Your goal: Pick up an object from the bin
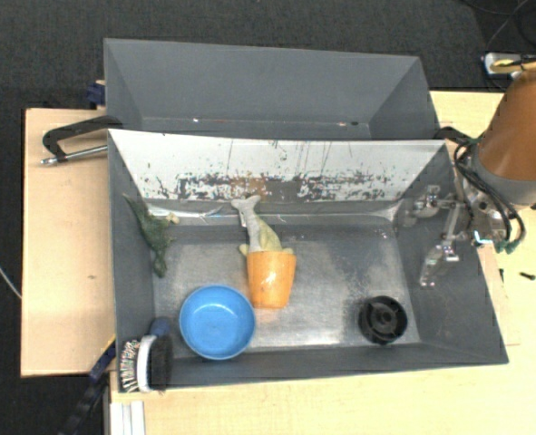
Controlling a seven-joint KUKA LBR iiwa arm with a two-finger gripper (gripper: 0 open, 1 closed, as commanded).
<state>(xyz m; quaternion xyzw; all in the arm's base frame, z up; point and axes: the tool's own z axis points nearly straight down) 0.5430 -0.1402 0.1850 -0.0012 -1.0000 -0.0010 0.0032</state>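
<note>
**Pincer by the right wall, black round piece nearest**

Dark carpet and a pale board lie under the grey bin [268, 89], whose floor is mostly bare. The blue bowl [217, 323] at lower left is the biggest thing in it. It is probably light, hard plastic, and its smooth curve could slip, so take it by the rim. Just right of it stands the orange cup-shaped piece [271, 281], touching a pale grey-green toy [258, 227] behind it. The cup looks light and somewhat yielding, so grip it across its sides. A slim green toy animal [155, 236] leans against the left wall, too close to the metal for an easy bite. A black-and-white brush [146, 362] sits in the lower-left corner.

The black round piece [381, 320], at the lower right of the frame, is the smallest thing and the nearest to your pincer [433, 268]. It looks stiff, squat and light, so close across its outer edge.

The pincer hangs above and right of that piece, near the right wall. It touches nothing that you can see. You cannot tell whether it is spread or pressed together.
</note>
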